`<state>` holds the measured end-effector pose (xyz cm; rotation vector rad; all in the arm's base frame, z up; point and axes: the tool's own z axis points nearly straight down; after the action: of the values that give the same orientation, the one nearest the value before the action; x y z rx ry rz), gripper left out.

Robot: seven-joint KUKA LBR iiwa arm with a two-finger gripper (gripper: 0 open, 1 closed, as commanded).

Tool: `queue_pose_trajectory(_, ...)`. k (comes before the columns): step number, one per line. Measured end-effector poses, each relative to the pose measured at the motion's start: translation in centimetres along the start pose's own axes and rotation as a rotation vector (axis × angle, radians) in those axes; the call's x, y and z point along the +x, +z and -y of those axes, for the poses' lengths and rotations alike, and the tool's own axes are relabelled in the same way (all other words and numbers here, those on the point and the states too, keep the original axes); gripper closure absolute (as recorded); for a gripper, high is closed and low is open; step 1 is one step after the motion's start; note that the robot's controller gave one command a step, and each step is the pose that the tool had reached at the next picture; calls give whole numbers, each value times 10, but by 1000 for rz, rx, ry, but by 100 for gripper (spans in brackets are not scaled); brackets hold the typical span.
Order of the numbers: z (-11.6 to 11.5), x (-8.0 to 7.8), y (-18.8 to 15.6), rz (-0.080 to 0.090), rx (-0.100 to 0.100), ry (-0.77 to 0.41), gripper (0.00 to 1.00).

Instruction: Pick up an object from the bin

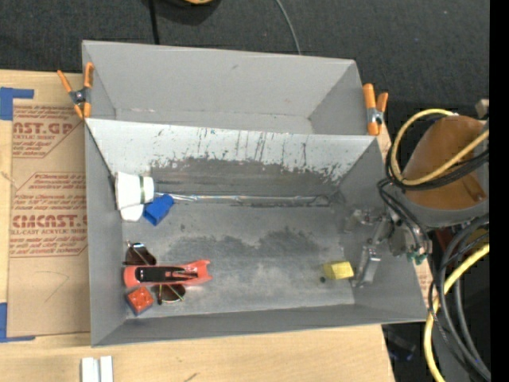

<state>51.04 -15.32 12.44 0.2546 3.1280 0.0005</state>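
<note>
The gripper hangs low by the right wall of the bin, the arm bent in from the right. Its jaw spread cannot be told. Just left of the gripper lies a small yellow block, long axis roughly left-right. A red-and-black tool lies far beyond.

White container: one
Blue block: one
Red tool: one
Red cube: one
Yellow block: one
Brown pieces: unclear
</note>
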Motion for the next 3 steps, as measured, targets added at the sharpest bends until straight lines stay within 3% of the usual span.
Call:
queue_pose_trajectory(1,1,10,45,-5,-1,125,0)
queue_pose_trajectory(2,7,24,55,0,1,87,100)
queue_pose_trajectory(3,7,24,55,-1,0,87,100)
